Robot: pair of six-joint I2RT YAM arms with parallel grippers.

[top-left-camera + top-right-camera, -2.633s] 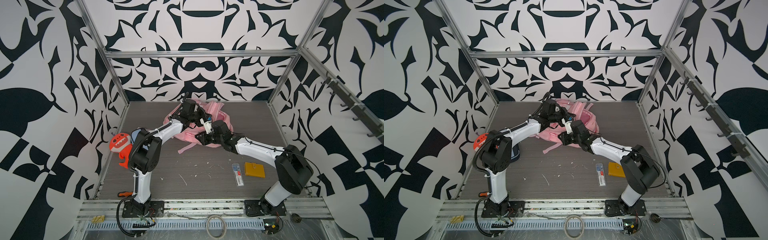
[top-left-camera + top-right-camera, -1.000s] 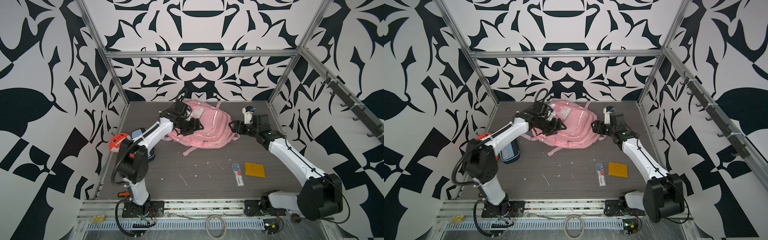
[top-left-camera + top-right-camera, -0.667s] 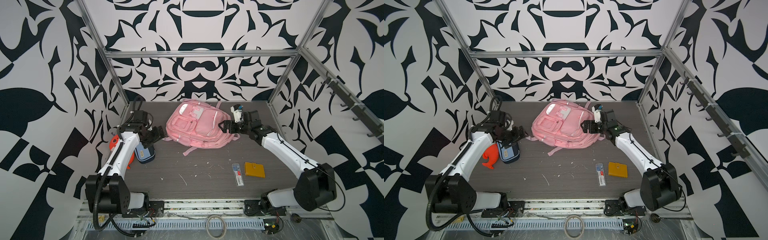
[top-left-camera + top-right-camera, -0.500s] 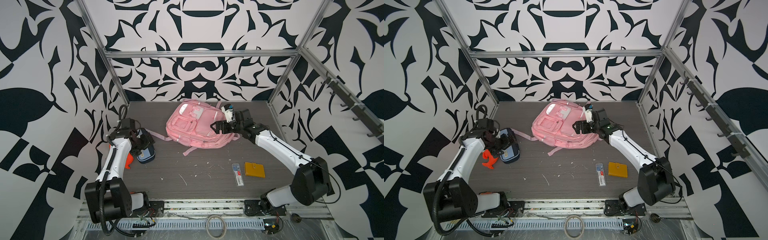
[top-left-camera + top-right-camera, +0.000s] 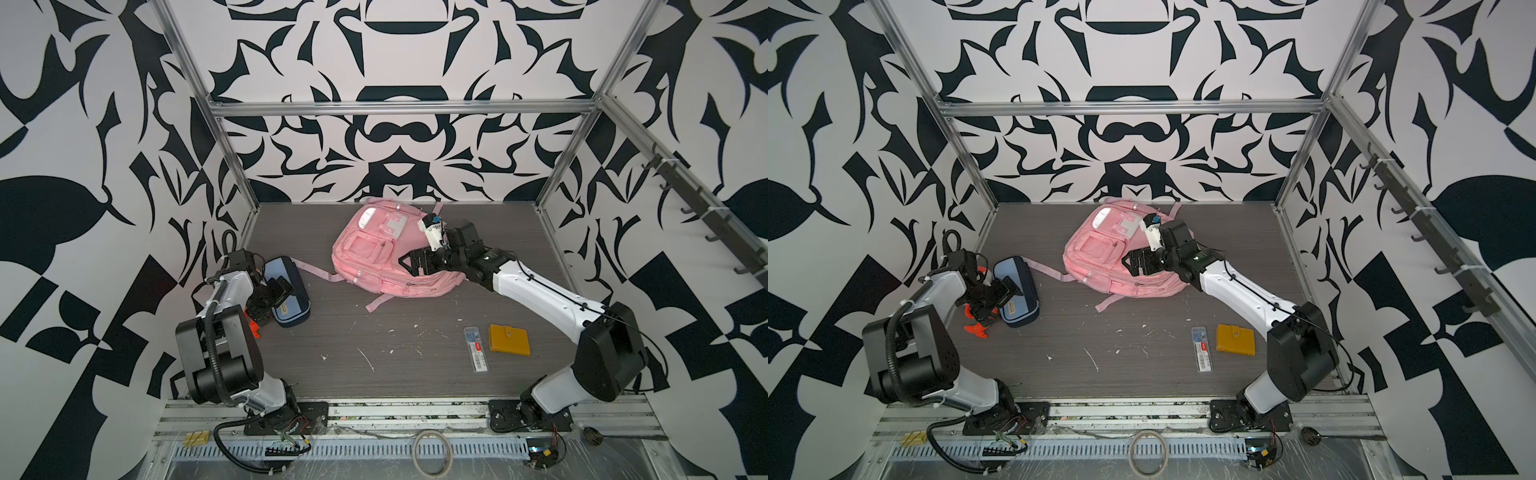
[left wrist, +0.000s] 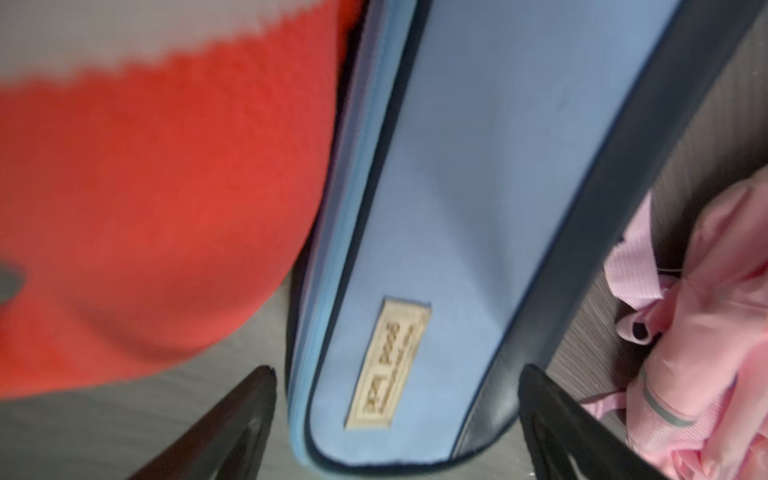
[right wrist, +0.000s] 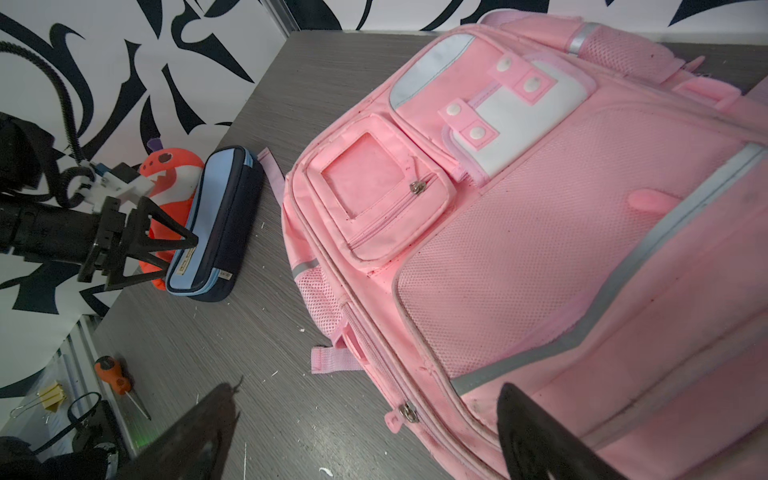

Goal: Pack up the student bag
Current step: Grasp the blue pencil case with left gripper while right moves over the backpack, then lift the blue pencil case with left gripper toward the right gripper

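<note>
The pink student bag (image 5: 374, 253) (image 5: 1100, 253) lies flat, front pockets up, at the back middle of the table. My right gripper (image 5: 419, 262) (image 7: 368, 411) hovers open over the bag's lower side edge, with a zip pull (image 7: 409, 412) between its fingers and nothing gripped. At the left, my left gripper (image 5: 1007, 291) (image 6: 397, 370) is open, its fingers straddling the near end of the blue pencil case (image 6: 478, 166) (image 5: 297, 309) with a gap on each side. An orange-red plush toy (image 6: 145, 199) (image 7: 174, 172) lies against the case's left side.
A yellow wallet (image 5: 509, 338) and a clear flat box (image 5: 477, 348) lie at the front right. An orange-handled screwdriver (image 7: 114, 374) rests by the left arm's base. A loose pink strap (image 5: 313, 272) trails from the bag toward the pencil case. White scraps dot the tabletop.
My left gripper left the bag and swung left to the pencil case's end. My right gripper swung out to the right and came back over the bag. Both jaws opened wide.
</note>
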